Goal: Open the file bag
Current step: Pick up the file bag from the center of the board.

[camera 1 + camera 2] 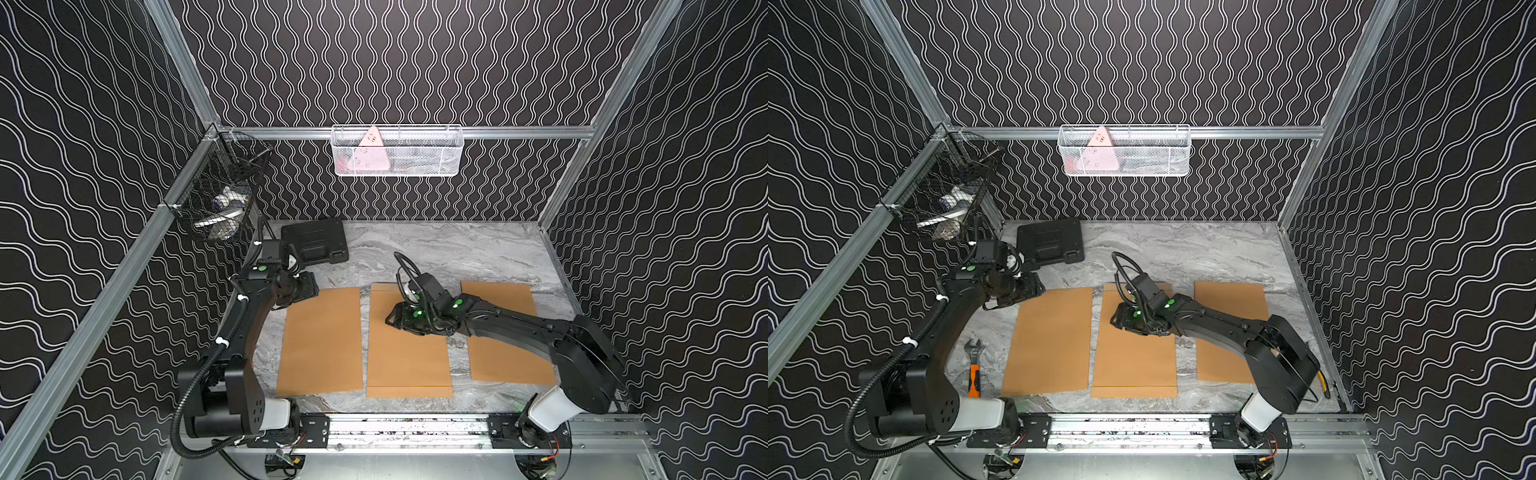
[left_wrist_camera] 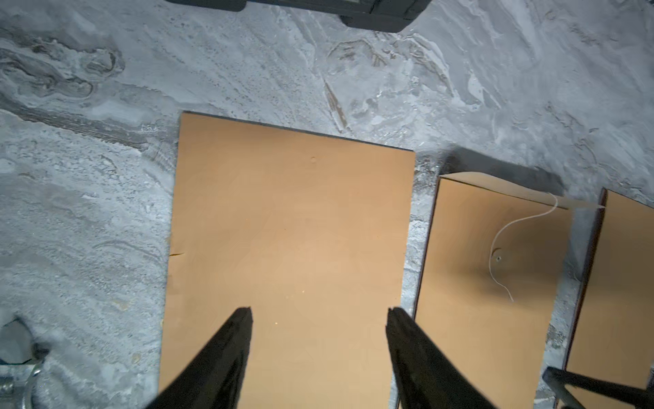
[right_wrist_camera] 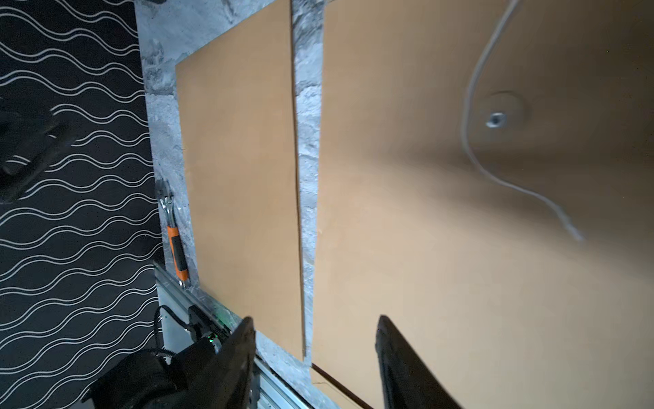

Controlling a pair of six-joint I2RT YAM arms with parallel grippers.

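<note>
I think the middle bag (image 1: 409, 357) is nearly open: string (image 3: 469, 141) loose, flap (image 2: 502, 186) lifted. My left gripper (image 2: 318, 315) and right gripper (image 3: 315, 322) are wide apart, empty.

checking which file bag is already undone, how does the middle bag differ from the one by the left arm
The middle file bag shows a loose white string and a round clasp; the bag by the left arm shows a plain face. The middle bag's flap stands lifted; the other's far edge lies flat. Both are brown and look alike in size.
</note>
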